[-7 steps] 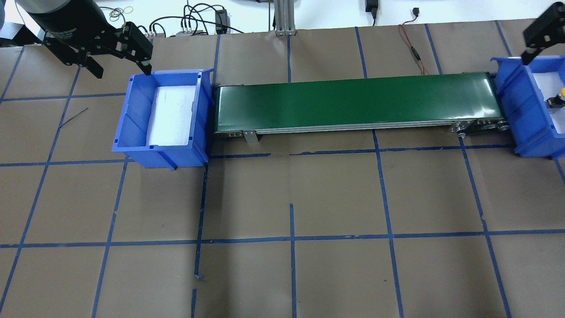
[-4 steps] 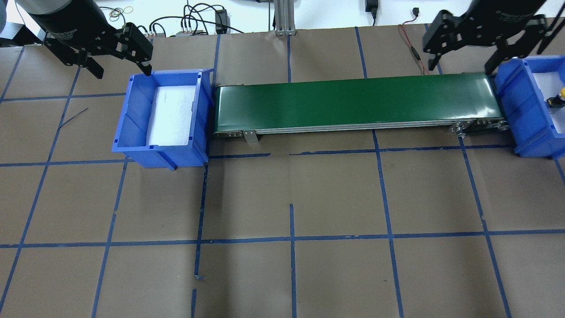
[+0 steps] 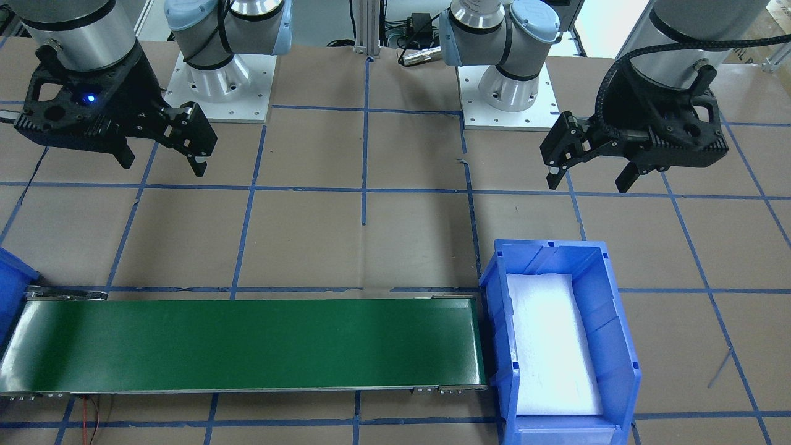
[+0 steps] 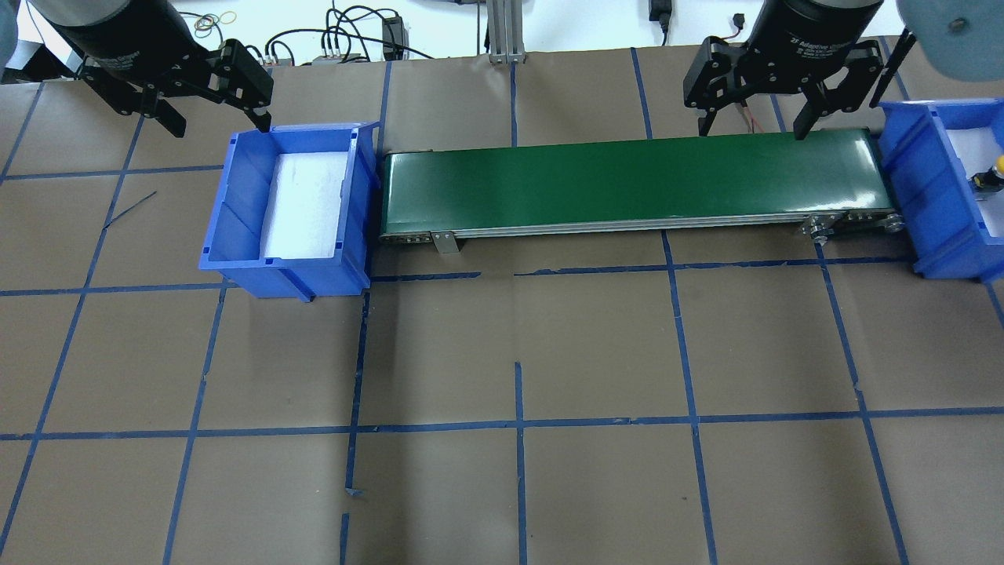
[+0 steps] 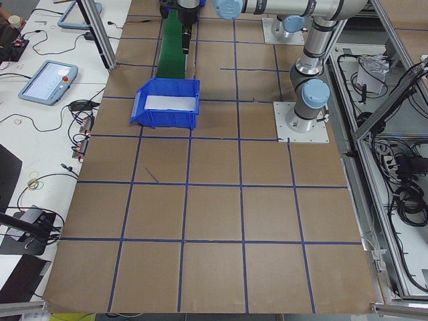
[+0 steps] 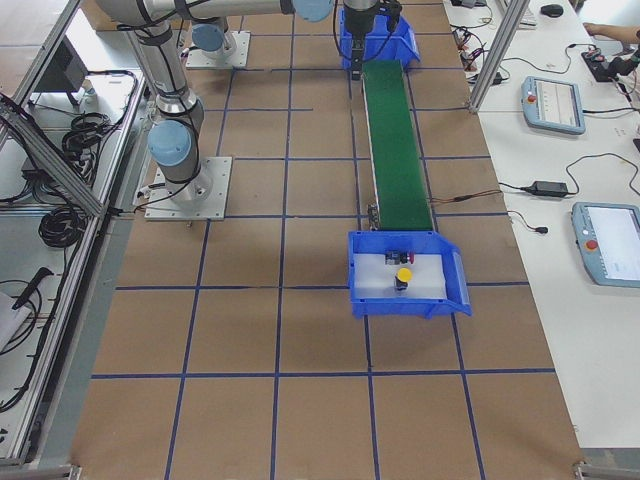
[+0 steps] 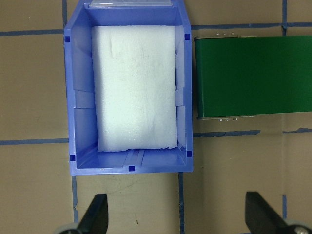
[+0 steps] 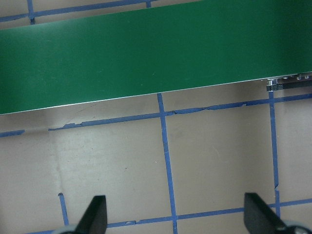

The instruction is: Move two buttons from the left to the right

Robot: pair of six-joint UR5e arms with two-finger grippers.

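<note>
Both buttons lie in the right blue bin [image 6: 400, 300]: the yellow-capped one [image 6: 403, 277] and the red-capped one [image 6: 405, 259] just behind it. In the overhead view only the yellow button [image 4: 994, 174] shows, at the right edge. My left gripper [image 4: 218, 124] is open and empty, hanging behind the far rim of the left blue bin [image 4: 235, 196], which holds only white foam. My right gripper [image 4: 751, 132] is open and empty, above the table beside the middle of the green conveyor [image 4: 627, 180]. Both also show in the front-facing view: left gripper [image 3: 587, 183], right gripper [image 3: 162, 167].
The conveyor [image 3: 247, 343] runs between the two bins. The left wrist view looks down into the left bin [image 7: 80, 97]; the right wrist view shows the belt [image 8: 146, 53] and taped brown table. Cables lie along the table's far edge [image 4: 345, 39].
My right gripper has swung left, from above the right bin to above the table beside the conveyor's middle. The left gripper has not moved.
</note>
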